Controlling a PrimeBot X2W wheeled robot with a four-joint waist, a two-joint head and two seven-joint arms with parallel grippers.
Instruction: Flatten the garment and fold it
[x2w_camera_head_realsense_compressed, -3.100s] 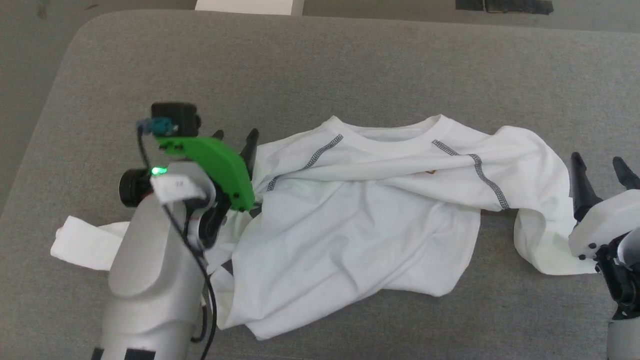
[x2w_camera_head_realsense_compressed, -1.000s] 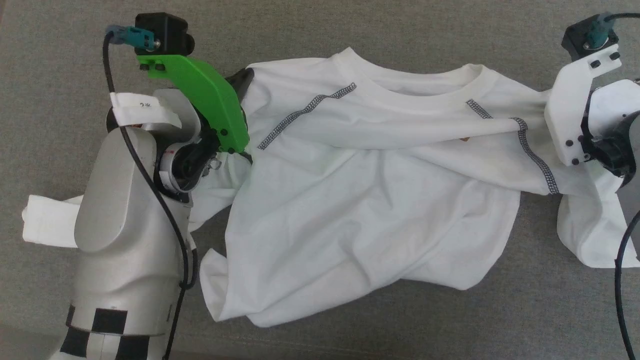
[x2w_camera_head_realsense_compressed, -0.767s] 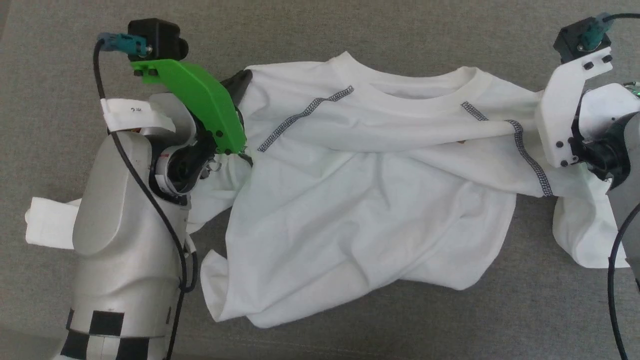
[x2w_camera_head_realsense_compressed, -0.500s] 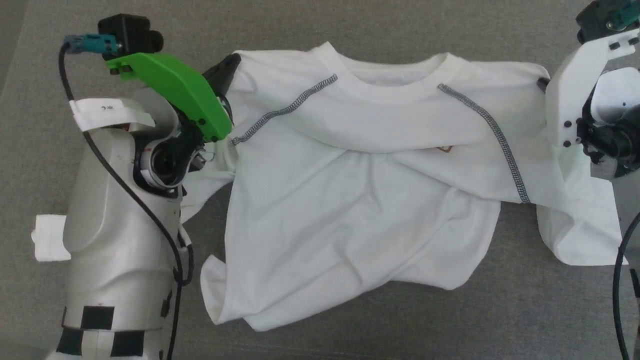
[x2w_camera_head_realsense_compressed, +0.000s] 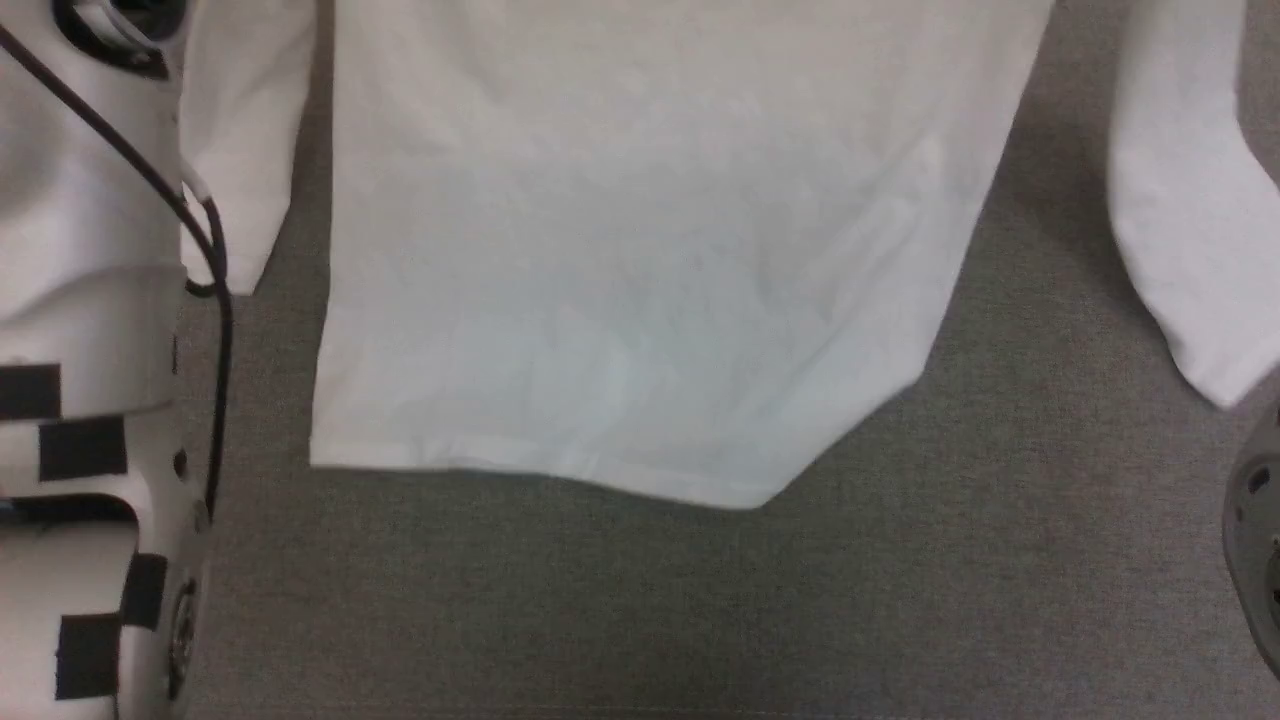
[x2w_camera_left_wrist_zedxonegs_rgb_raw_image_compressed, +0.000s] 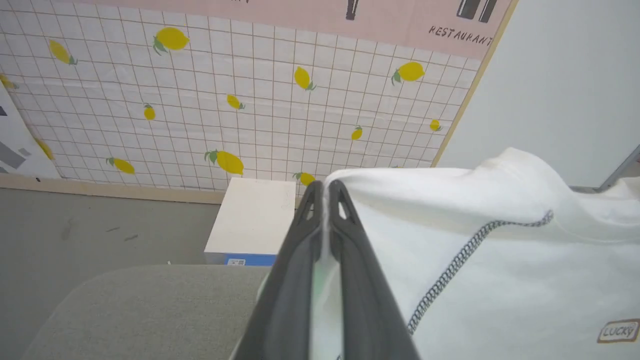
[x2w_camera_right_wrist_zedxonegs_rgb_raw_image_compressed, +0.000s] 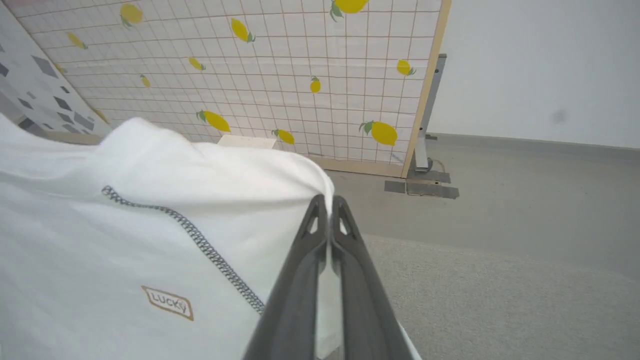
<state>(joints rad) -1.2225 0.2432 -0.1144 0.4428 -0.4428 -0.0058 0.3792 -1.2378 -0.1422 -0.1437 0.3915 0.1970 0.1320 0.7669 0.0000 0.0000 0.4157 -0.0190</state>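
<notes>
The white T-shirt (x2w_camera_head_realsense_compressed: 640, 250) hangs spread above the grey surface in the head view, its lower hem near the middle and one sleeve (x2w_camera_head_realsense_compressed: 1190, 220) dangling at the right. My left gripper (x2w_camera_left_wrist_zedxonegs_rgb_raw_image_compressed: 325, 192) is shut on the shirt's shoulder edge, with white fabric (x2w_camera_left_wrist_zedxonegs_rgb_raw_image_compressed: 500, 260) and its dark zigzag seam to the right of the fingers. My right gripper (x2w_camera_right_wrist_zedxonegs_rgb_raw_image_compressed: 326, 205) is shut on the other shoulder edge; the shirt (x2w_camera_right_wrist_zedxonegs_rgb_raw_image_compressed: 125, 235), its seam and a small "LUCKY" label lie to the left. The neck is out of the head view.
The grey padded surface (x2w_camera_head_realsense_compressed: 700, 600) lies under the shirt. My left forearm (x2w_camera_head_realsense_compressed: 80, 300) with its black cable fills the left edge. Beyond the surface stand a lemon-print tiled wall (x2w_camera_left_wrist_zedxonegs_rgb_raw_image_compressed: 225, 100), a white box (x2w_camera_left_wrist_zedxonegs_rgb_raw_image_compressed: 252, 222) on the floor and a metal stand foot (x2w_camera_right_wrist_zedxonegs_rgb_raw_image_compressed: 422, 185).
Both grippers have lifted the shirt by its shoulders, so it now hangs spread with its lower right corner still folded. The head view has shifted toward the shirt's lower part.
</notes>
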